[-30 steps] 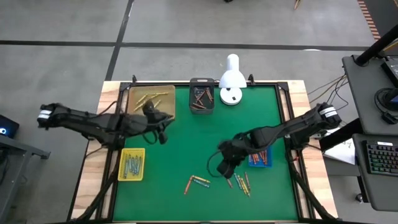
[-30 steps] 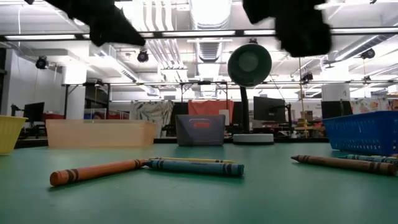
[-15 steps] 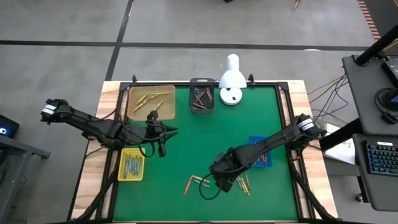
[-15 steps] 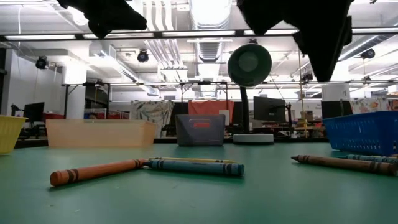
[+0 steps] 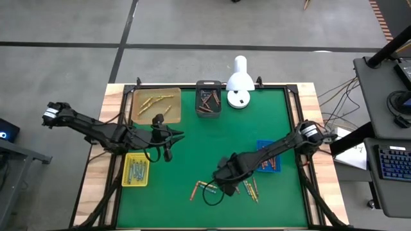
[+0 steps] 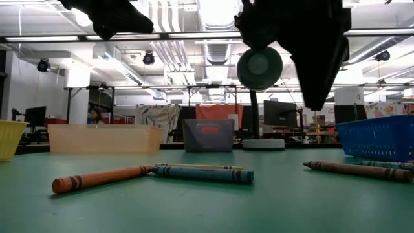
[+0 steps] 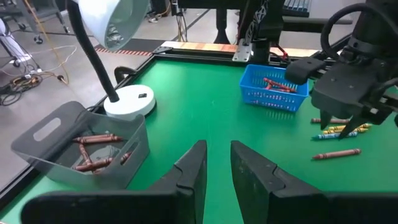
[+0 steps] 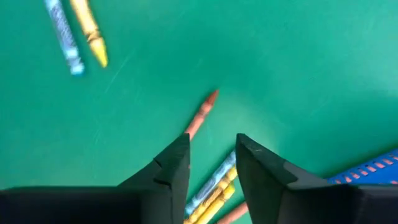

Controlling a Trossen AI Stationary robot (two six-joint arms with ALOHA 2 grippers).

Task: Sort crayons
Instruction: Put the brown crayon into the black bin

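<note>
Loose crayons lie on the green mat near the front edge: an orange one point(image 5: 194, 190) beside a blue and yellow pair point(image 5: 207, 187), and a cluster point(image 5: 248, 190) to their right. My right gripper point(image 5: 225, 181) hangs open above them, fingers pointing down. In the right wrist view its fingers point(image 8: 211, 163) stand over a reddish crayon point(image 8: 200, 116) and a blue-yellow pair point(image 8: 214, 188), touching nothing. In the low view it point(image 6: 315, 90) is well above the mat. My left gripper point(image 5: 168, 139) is open and empty point(image 7: 217, 171), left of centre.
A tan tray point(image 5: 155, 104) and a grey bin point(image 5: 208, 100) with brown crayons stand at the back. A white lamp point(image 5: 239, 81) is beside the bin. A yellow tray point(image 5: 136, 169) is at the left and a blue basket point(image 5: 268, 162) at the right.
My right gripper has come almost straight down over the loose crayons. My left gripper has drawn away from the tan tray toward the near edge, then kept still. The crayons have not moved.
</note>
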